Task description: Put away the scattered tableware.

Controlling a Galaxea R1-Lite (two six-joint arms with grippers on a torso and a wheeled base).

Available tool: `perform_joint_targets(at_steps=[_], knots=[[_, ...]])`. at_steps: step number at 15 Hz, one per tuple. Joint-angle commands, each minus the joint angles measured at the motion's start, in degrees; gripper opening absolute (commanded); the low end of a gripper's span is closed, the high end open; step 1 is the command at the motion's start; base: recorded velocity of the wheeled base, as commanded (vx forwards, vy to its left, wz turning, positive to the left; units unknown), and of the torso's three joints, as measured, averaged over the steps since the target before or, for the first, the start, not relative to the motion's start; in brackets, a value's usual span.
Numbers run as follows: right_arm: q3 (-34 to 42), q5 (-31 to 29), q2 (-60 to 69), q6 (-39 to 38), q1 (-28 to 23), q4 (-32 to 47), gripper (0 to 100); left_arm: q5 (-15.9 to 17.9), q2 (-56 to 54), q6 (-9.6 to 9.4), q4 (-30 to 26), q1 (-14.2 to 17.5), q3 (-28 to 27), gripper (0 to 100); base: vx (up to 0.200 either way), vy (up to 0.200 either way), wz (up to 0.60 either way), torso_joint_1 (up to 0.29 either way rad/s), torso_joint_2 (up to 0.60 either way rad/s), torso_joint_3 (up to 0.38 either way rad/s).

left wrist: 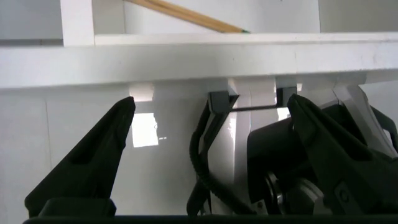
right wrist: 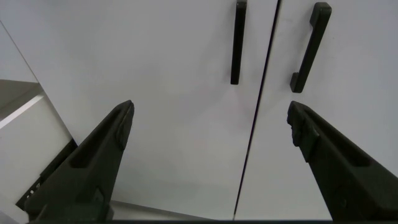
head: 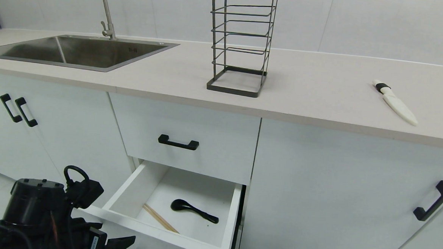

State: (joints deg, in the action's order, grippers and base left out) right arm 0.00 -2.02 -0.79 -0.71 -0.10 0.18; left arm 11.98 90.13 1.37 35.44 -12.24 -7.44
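White kitchen unit under a pale countertop (head: 322,88), tiled wall behind.

Nearest: the lower drawer (head: 155,230) stands pulled out. Contents: a black spoon (head: 192,209) lying flat near the middle, and wooden chopsticks (head: 159,218) lying slantwise to its left, one end by the front panel. The drawer above it is closed.

Left gripper (left wrist: 211,118): low, just in front of and below the open drawer's front panel, fingers spread wide, nothing between them.

Right gripper (right wrist: 211,118): faces a pair of closed cabinet doors with two black handles (right wrist: 235,40), fingers likewise wide apart, nothing held.

On the countertop: a white knife (head: 395,102) with a black band lies flat at far right. An upright black wire rack (head: 240,46) stands mid-counter, no items in it. Farther left, a steel sink (head: 95,67) with a faucet (head: 104,10) behind it.
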Motion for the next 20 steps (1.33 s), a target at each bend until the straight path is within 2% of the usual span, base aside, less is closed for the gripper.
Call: perform_joint_targets(at_steps=[1, 6, 12, 20], knots=[[0.00, 0.00, -0.17, 0.00, 0.01, -0.01, 100, 0.06, 2.25, 0.04, 2.97, 0.02, 0.41, 100, 0.000, 0.000, 0.00, 0.000, 0.00, 0.000], [0.00, 0.00, -0.17, 0.00, 0.01, -0.01, 100, 0.15, 7.26, -0.05, 11.14, -0.07, 0.32, 100, 0.000, 0.000, 0.00, 0.000, 0.00, 0.000], [0.00, 0.00, -0.09, 0.00, 0.01, -0.01, 100, 0.06, 19.30, 0.04, 27.58, 0.02, 1.11, 100, 0.000, 0.000, 0.00, 0.000, 0.00, 0.000], [0.00, 0.00, -0.09, 0.00, 0.01, -0.01, 100, 0.15, 23.25, 0.13, 31.71, 0.29, -2.23, 100, 0.000, 0.000, 0.00, 0.000, 0.00, 0.000]])
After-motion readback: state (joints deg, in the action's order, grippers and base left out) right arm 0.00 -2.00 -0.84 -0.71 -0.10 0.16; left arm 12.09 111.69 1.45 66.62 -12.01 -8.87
